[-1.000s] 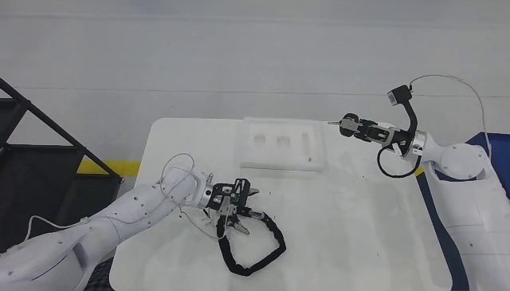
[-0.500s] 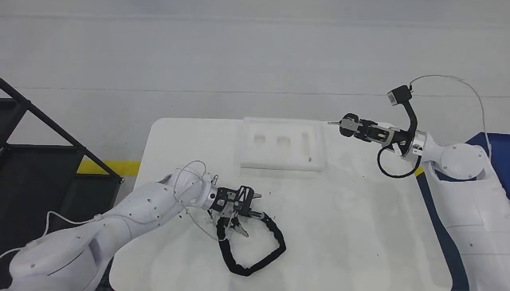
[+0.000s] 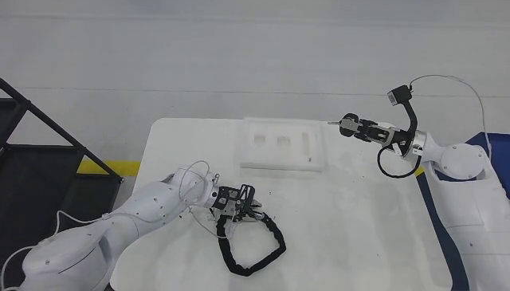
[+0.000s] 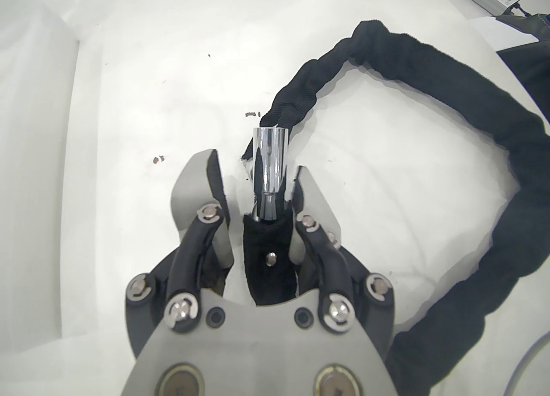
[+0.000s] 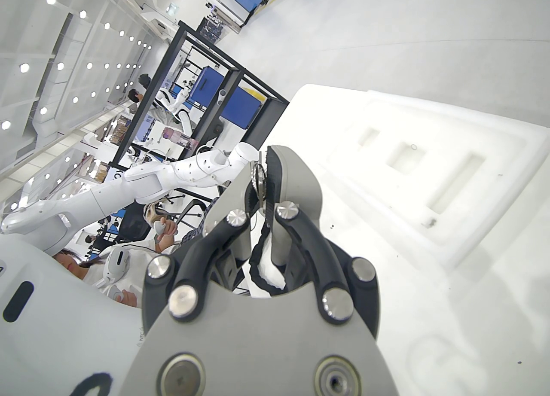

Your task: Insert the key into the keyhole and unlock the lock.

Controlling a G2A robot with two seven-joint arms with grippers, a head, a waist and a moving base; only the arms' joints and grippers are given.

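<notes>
Chrome gleamed between the left end effector's (image 4: 258,166) parted jaws: the lock (image 4: 270,144) barrel lay there on the worktop (image 3: 358,227), straddled but not clamped. A second earlier that end effector had been higher over the barrel. It had since come down in line with the barrel, ready, I judged, to steady it. The right end effector (image 5: 263,168) had not budged. It stayed pinched on the key (image 3: 333,122), well apart from the lock, so insertion had not begun.
</notes>
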